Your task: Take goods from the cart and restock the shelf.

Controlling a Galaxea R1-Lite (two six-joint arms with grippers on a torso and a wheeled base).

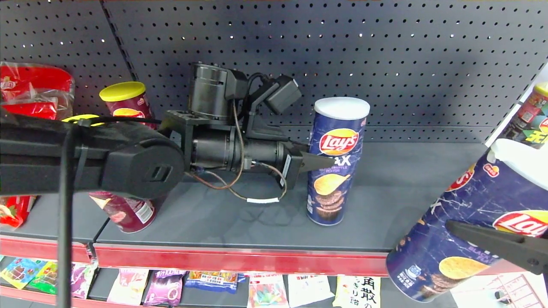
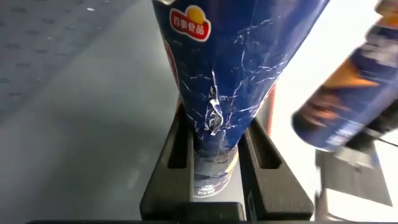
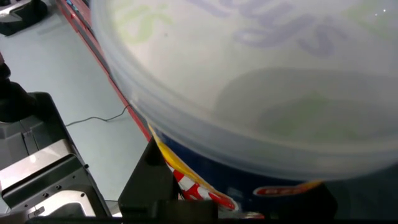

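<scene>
A blue chips can (image 1: 338, 160) with a white lid stands upright on the grey shelf (image 1: 398, 201). My left gripper (image 1: 319, 162) comes in from the left and is shut on its middle. In the left wrist view the can (image 2: 217, 93) fills the gap between both fingers (image 2: 177, 146). A second blue chips can (image 1: 466, 214) hangs tilted at the lower right, in front of the shelf's edge, with my right gripper (image 1: 471, 233) shut on it. Its pale lid (image 3: 261, 81) looms close in the right wrist view, above the right gripper (image 3: 230, 196). The left wrist view also shows this second can (image 2: 348, 93).
A maroon can with a yellow lid (image 1: 128, 100) stands at the shelf's left, behind my left arm, beside red snack bags (image 1: 34, 90). The shelf has a red front lip (image 1: 239, 259); packets (image 1: 265, 288) lie below. Pegboard (image 1: 385, 55) backs it. More cans (image 1: 535, 111) stand far right.
</scene>
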